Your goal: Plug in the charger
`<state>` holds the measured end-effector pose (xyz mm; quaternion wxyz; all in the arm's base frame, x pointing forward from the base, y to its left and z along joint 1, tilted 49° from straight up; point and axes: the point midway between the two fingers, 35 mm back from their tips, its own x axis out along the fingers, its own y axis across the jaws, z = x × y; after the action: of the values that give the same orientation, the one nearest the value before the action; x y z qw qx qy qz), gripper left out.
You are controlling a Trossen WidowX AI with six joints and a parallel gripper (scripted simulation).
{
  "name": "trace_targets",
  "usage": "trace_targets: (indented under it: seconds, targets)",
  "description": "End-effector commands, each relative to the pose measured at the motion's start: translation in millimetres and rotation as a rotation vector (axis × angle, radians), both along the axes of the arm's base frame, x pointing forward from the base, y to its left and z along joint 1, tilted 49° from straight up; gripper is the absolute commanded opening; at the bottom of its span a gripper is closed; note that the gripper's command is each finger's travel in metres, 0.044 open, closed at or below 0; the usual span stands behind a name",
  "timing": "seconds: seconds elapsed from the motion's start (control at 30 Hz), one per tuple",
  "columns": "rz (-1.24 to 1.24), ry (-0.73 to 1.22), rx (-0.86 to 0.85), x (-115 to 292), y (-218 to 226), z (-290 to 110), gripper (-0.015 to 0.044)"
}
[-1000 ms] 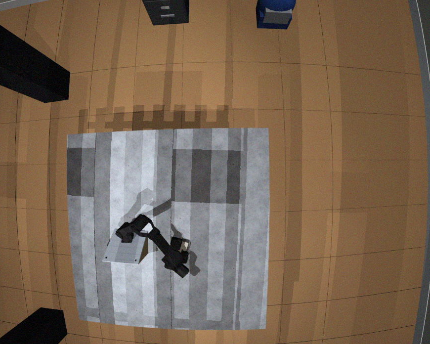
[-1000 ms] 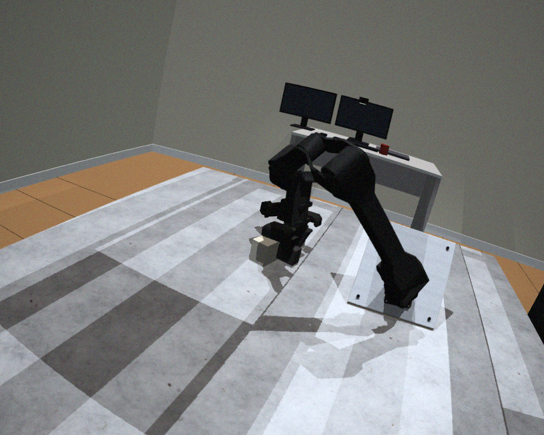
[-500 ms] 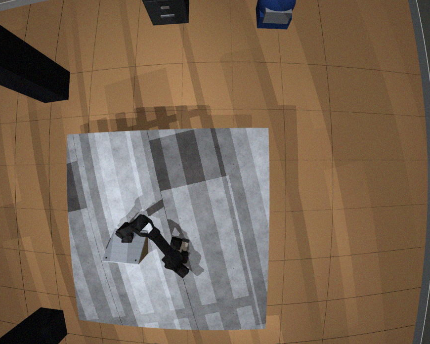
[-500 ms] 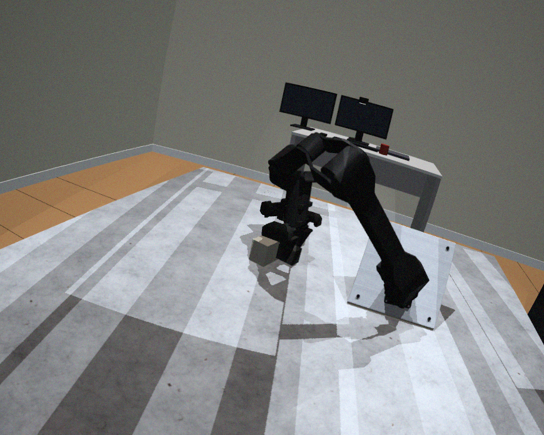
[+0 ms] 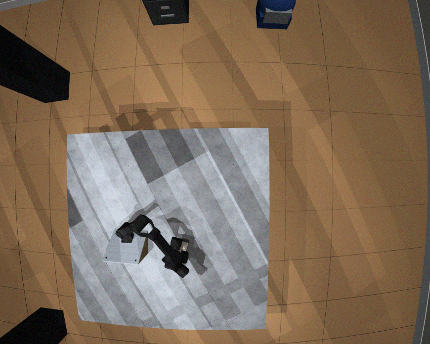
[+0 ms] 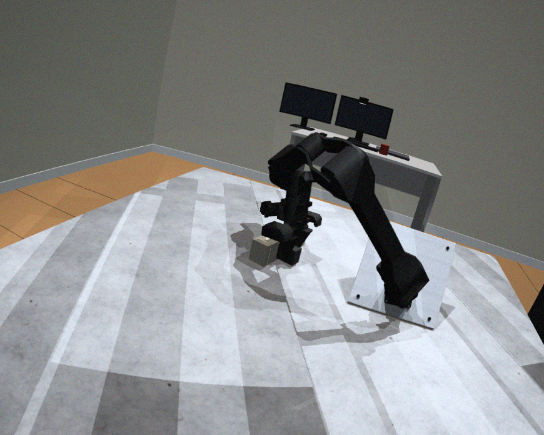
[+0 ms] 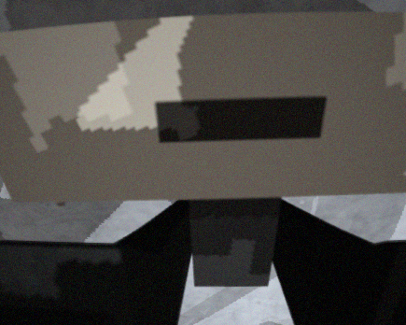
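The gripper is clamped on the dark charger, which sits squarely between the two black fingers in the wrist view. Straight ahead of the charger, very close, lies the beige power strip, with one long dark slot centred above the charger. Whether the prongs touch it cannot be told. From outside, the arm bends down over the strip on the striped table.
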<state>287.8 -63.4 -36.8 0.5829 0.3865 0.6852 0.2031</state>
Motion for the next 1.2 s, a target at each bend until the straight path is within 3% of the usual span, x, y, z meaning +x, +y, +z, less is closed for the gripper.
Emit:
trace_targets:
  seconds: [0.0, 1.17]
  targets:
    - [-0.006, -0.024, -0.004, 6.2, -2.0, 0.9, 0.0]
    - [-0.006, -0.024, -0.004, 7.5, -0.4, -1.2, 0.0]
